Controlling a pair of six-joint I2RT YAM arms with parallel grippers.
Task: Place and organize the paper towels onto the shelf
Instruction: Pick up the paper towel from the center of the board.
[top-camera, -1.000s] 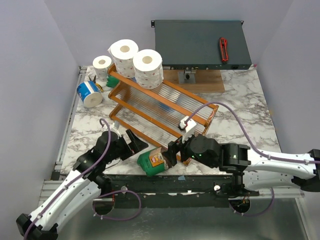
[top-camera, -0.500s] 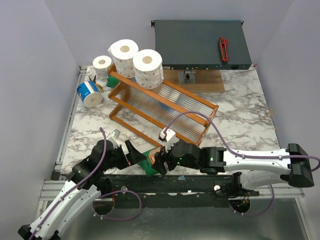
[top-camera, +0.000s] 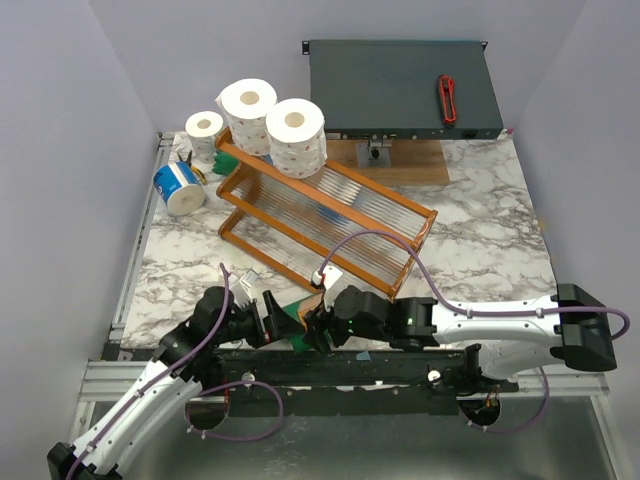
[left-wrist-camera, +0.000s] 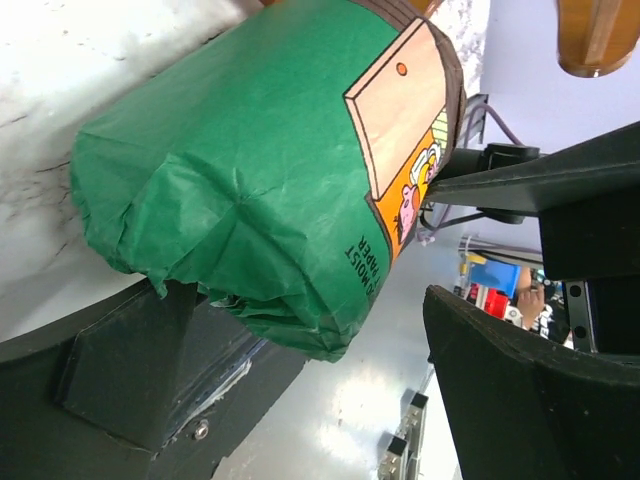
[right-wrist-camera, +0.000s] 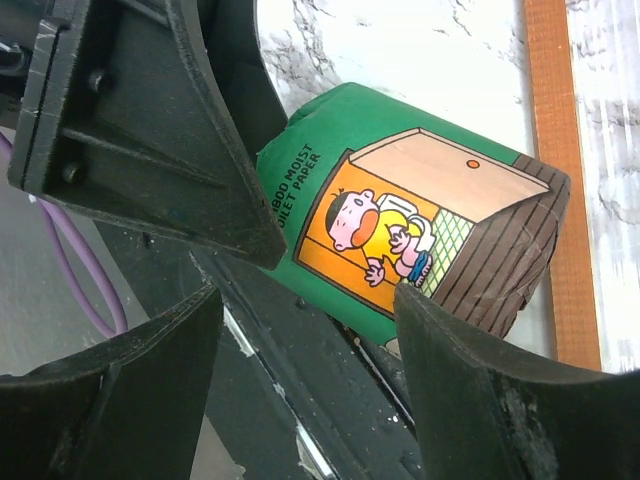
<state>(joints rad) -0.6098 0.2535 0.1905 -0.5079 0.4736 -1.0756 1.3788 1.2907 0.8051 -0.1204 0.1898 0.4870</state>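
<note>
1. the green-wrapped roll (top-camera: 294, 316) lies on its side at the near edge of the table (top-camera: 480, 230), just in front of the shelf (top-camera: 330, 215) and not on it.
2. the left gripper (top-camera: 270, 318) is spread wide at the roll's left end, clamping nothing.
3. the right gripper (top-camera: 318, 322) straddles the other end, jaws apart, with a gap at one finger.
4. two white rolls (top-camera: 247, 110) stand on top at the shelf's far-left end.

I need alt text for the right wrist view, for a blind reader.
A green-wrapped moist toilet paper roll with a cartoon label lies on its side on the marble table, framed between the open jaws of the right gripper. The left gripper fills the upper left, and the orange-brown frame of the shelf runs down the right side.
</note>
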